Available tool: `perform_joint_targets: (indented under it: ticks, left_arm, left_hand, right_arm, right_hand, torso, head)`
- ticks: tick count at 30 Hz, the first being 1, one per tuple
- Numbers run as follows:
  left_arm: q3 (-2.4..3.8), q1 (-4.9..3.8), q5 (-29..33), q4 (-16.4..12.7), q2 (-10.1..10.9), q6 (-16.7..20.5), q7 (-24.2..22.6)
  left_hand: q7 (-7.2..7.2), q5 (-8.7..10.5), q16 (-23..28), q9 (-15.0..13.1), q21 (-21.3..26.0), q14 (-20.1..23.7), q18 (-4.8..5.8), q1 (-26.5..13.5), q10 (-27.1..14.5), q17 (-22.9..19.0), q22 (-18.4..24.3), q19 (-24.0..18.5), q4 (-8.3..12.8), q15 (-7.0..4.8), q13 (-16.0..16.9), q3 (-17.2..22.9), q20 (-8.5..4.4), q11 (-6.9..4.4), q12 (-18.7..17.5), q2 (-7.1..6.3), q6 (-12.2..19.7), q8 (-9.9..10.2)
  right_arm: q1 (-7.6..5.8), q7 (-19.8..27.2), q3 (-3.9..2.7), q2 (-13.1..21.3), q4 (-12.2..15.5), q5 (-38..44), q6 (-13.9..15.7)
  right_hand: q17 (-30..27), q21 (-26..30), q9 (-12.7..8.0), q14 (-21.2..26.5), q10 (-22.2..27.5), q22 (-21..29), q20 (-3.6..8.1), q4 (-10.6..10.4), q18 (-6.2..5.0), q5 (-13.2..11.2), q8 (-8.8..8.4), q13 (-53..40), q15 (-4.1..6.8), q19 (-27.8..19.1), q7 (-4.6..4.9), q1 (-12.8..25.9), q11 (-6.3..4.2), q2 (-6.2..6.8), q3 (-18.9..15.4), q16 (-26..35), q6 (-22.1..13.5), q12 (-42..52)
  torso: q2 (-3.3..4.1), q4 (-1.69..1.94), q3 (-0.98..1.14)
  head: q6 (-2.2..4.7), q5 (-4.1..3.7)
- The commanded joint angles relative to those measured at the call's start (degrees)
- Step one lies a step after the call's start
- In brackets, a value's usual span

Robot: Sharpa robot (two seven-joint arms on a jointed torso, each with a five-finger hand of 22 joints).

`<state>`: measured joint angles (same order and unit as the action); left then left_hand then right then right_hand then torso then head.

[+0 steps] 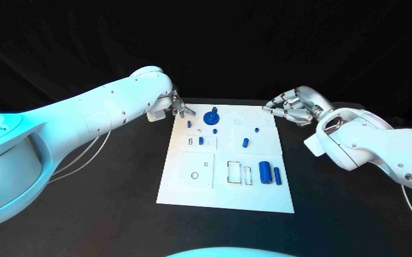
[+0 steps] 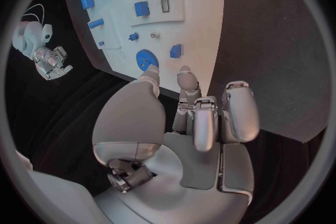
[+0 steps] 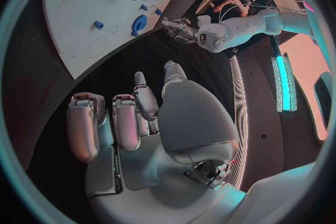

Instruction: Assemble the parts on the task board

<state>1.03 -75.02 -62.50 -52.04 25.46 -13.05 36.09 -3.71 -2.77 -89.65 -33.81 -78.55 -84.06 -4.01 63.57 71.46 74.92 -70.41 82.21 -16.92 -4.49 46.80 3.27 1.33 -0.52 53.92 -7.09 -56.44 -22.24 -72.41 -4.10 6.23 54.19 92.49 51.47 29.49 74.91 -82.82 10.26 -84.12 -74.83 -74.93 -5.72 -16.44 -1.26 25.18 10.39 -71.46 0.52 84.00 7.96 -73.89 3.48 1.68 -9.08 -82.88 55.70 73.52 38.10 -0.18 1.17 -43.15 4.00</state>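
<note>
Task board, head view: flat white rectangular plate (image 1: 225,176) mid-table on black table (image 1: 103,209); blue gear (image 1: 211,118) near far edge, 2 blue cylinders (image 1: 265,173) by near right recesses.
Left wrist view: left hand (image 2: 199,123) empty, fingers apart, at the board's far edge.
Right wrist view: right hand (image 3: 133,123) empty, fingers loosely apart, off the board's far right corner.

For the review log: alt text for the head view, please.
A white task board with small blue parts lies mid-table. The left hand hovers at its far left corner, the right hand beyond its far right corner; neither holds anything.
</note>
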Motion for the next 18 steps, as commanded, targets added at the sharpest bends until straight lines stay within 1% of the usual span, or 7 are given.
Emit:
perform_joint_targets:
  ticks: [1, 4, 6, 9, 13, 18]
  left_arm:
    - [-0.14, -0.10, -0.10, 0.81, -0.80, -3.77, 0.30]
    - [-0.39, -0.10, -0.70, 1.28, -1.26, -4.44, 0.37]
    - [-0.51, -0.10, -1.04, 1.59, -1.54, -4.73, 0.41]
    - [-0.59, -0.09, -1.41, 2.01, -1.84, -4.89, 0.39]
    - [-0.67, -0.09, -1.75, 2.47, -2.14, -5.07, 0.31]
    - [-0.70, -0.09, -2.22, 2.54, -2.32, -4.96, 0.32]
  left_hand:
    - [-0.01, -0.20, -0.35, 0.18, -0.29, -5.94, -0.03, -0.93, 0.15, 15.08, -0.14, 0.36, 0.04, 0.43, 0.06, -1.10, -0.05, 0.05, 0.40, -0.01, -0.39, 0.36]
    - [-0.02, -0.20, -0.35, 0.23, -0.29, -5.94, -0.03, -1.07, 0.10, 15.08, -0.14, 0.35, 0.04, 0.43, -0.02, -1.38, -0.05, 0.05, 0.37, 0.00, -0.39, 0.38]
    - [-0.02, -0.20, -0.35, 0.25, -0.29, -5.94, -0.03, -1.11, 0.08, 15.08, -0.15, 0.35, 0.05, 0.43, -0.03, -1.46, -0.05, 0.05, 0.37, 0.00, -0.39, 0.39]
    - [-0.02, -0.20, -0.35, 0.27, -0.31, -5.94, -0.02, -1.15, 0.03, 15.08, -0.18, 0.36, 0.05, 0.43, -0.11, -1.54, -0.05, 0.05, 0.30, 0.02, -0.38, 0.40]
    - [-0.02, -0.22, -0.35, 0.39, -0.34, -5.94, -0.01, -0.62, -0.07, 15.08, -0.24, 0.36, 0.19, 0.44, -0.14, -1.58, -0.05, 0.05, 0.34, 0.61, -0.40, 0.45]
    - [-0.02, -0.22, -0.35, 0.51, -0.36, -5.94, -0.01, 0.21, -0.13, 15.08, -0.28, 0.36, 0.27, 0.44, -0.16, -1.53, -0.05, 0.05, 0.40, 0.89, -0.43, 0.48]
  right_arm:
    - [0.05, 0.32, 0.00, -0.17, -0.04, 0.54, -0.48]
    - [0.05, 0.32, 0.00, -0.25, -0.06, 0.54, -0.48]
    - [0.05, 0.32, 0.00, -0.27, -0.07, 0.54, -0.48]
    - [0.06, 0.32, 0.00, -0.32, -0.08, 0.54, -0.49]
    - [0.06, 0.33, 0.00, -0.37, -0.08, 0.54, -0.50]
    - [0.06, 0.34, 0.00, -0.39, -0.06, 0.54, -0.49]
  right_hand:
    - [2.55, 0.28, 0.08, -2.96, 0.26, -9.65, 0.42, 0.05, -0.85, 0.40, 0.40, 0.07, 0.41, 0.92, -0.08, 0.57, -0.25, 0.03, -0.21, 0.18, -0.52, -0.26]
    - [2.55, 0.28, 0.08, -2.96, 0.26, -9.65, 0.42, 0.05, -0.85, 0.40, 0.40, 0.07, 0.41, 0.92, -0.08, 0.57, -0.25, 0.03, -0.21, 0.18, -0.52, -0.26]
    - [2.55, 0.28, 0.08, -2.96, 0.26, -9.65, 0.42, 0.05, -0.85, 0.40, 0.40, 0.07, 0.41, 0.92, -0.08, 0.57, -0.25, 0.03, -0.21, 0.18, -0.52, -0.26]
    - [2.53, 0.27, 0.09, -2.96, 0.23, -9.67, 0.42, 0.07, -0.85, 0.52, 0.40, 0.04, 0.41, 0.94, -0.08, 0.57, -0.25, -0.01, -0.24, 0.19, -0.53, -0.22]
    - [2.53, 0.27, 0.09, -2.96, 0.23, -9.67, 0.42, 0.07, -0.85, 0.52, 0.40, 0.04, 0.41, 0.94, -0.08, 0.57, -0.25, -0.01, -0.24, 0.19, -0.53, -0.22]
    - [2.53, 0.27, 0.09, -2.96, 0.23, -9.67, 0.42, 0.07, -0.85, 0.52, 0.40, 0.04, 0.41, 0.94, -0.08, 0.57, -0.25, -0.01, -0.24, 0.19, -0.53, -0.22]
  torso:
    - [0.10, -0.04, -0.02]
    - [0.09, -0.06, -0.04]
    - [0.15, -0.09, -0.05]
    - [0.16, -0.09, -0.07]
    - [0.11, 0.00, -0.05]
    - [0.12, 0.04, -0.09]
  head:
    - [0.00, 0.03]
    - [0.03, 0.10]
    - [0.04, -0.02]
    - [-0.03, -0.09]
    - [-0.08, -0.18]
    - [-0.17, -0.18]
